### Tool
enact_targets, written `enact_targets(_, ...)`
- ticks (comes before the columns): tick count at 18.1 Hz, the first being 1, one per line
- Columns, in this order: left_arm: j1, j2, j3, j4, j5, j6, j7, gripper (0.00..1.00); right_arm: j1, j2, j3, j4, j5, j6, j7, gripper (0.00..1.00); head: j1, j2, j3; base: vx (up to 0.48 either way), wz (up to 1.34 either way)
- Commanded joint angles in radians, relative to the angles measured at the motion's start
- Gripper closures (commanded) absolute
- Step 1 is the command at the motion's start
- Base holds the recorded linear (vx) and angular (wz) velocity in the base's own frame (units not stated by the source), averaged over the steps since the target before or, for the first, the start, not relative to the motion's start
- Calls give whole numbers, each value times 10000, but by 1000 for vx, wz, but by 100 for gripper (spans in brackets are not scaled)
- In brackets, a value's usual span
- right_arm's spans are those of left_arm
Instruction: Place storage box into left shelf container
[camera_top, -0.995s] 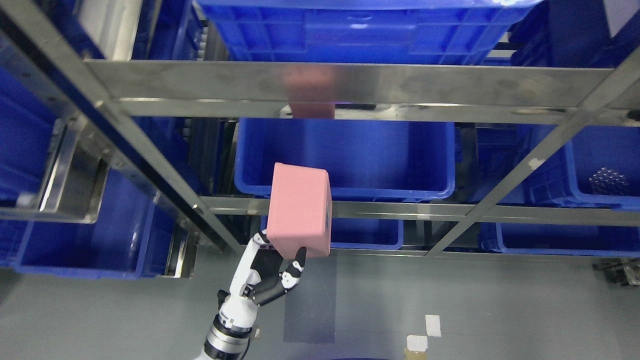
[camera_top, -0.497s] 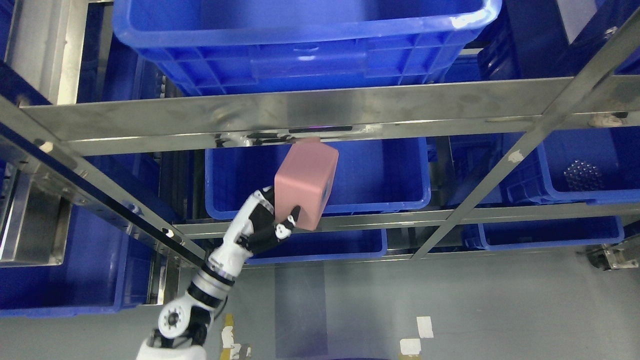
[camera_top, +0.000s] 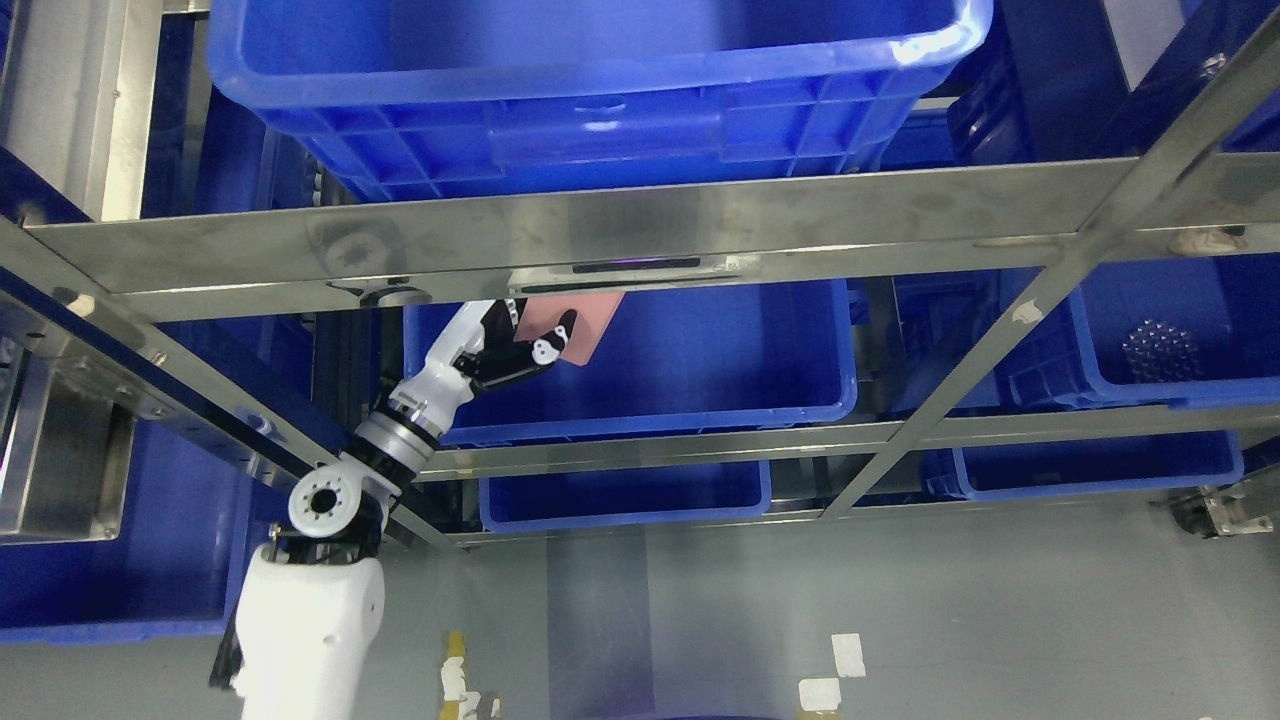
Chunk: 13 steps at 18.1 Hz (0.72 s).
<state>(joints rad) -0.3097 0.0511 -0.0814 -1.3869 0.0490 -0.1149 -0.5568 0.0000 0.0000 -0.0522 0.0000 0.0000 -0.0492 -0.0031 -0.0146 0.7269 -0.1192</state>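
Behind the steel shelf rail (camera_top: 640, 225), left hand (camera_top: 505, 345) grips pink storage box (camera_top: 590, 325), upper part hidden, over blue container (camera_top: 700, 400).

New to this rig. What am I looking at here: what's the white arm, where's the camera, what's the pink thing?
One view, from a camera on the humanoid robot's head, looking down at a steel shelf rack stocked with blue bins. The white arm entering from lower left is the robot's left arm; its left hand has fingers, not a gripper, and grasps a pink storage box, partly hidden behind the rack's crossbar. The box hangs above the open blue bin on the middle shelf. The right arm is out of view. Grey floor lies below.
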Motion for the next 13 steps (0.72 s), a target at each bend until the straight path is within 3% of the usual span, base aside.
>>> enact_targets(1,-1289,-336,231,2423,-2372,-32,152,84,-46,-175,0,-175,-215,1,1,0,0,0,0,0,0)
enact_targets(2,-1336,-336,201,2455,-2574,-123,290,79,-46,-175,0,-175,-215,1,0,0,0,0,0,0,0)
enact_targets(5,-1352,-336,93,2456,-2806,-139,429,52,-46,-175,0,-175,-215,1,16,0,0,0,0,0,0)
enact_targets(8,-1291,-336,368,2197,-2715,-337,444,11,-46,-175,0,-175,-215,-14,16,0,0,0,0,0,0)
enact_targets(10,-1016,-336,461,1585,-2593,-980,825,1,-46,-175,0,-175,-215,1,16,0,0,0,0,0,0)
enact_targets(13,330,-336,96,-8,-1230,-1334,3441,0,-46,-175,0,-175,-215,-14,16,0,0,0,0,0,0)
